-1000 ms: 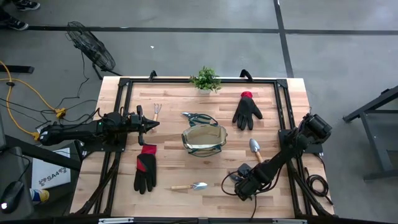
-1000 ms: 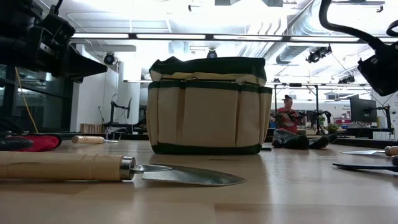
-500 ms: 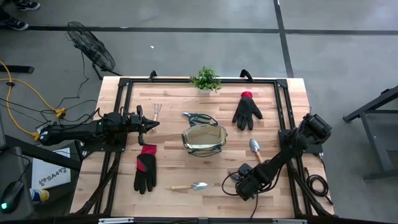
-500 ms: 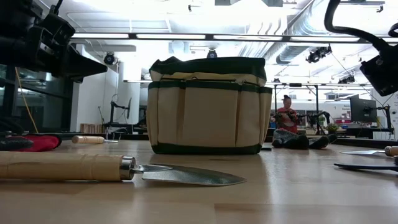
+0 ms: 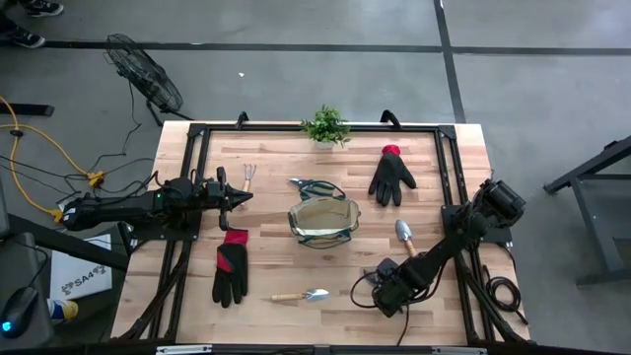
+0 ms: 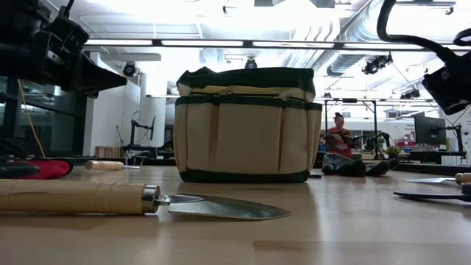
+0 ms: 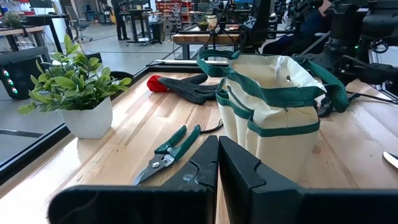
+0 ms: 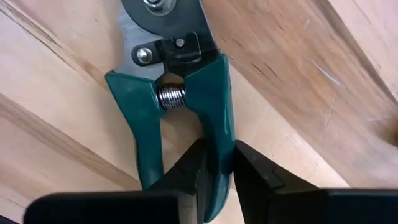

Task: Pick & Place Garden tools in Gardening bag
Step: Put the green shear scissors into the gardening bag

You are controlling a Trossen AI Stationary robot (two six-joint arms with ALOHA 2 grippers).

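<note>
High view: olive-khaki fabric bag (image 5: 323,223) at frame centre; right claw (image 5: 386,293) low at lower right.
Right wrist view: claw clamped on one teal-handled shears (image 8: 186,99) handle, for lifting.
Left wrist view: left claw (image 7: 217,163) together, idle.

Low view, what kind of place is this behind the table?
Probably a large workshop or robotics lab: exposed ceiling ducts, strip lights, and other workbenches beyond the gardening bag, with a person working there.

Compared with the earlier frames, we see the right gripper (image 8: 216,163) now closed onto one green handle of the shears (image 8: 186,93); its arm sits slightly shifted.
</note>
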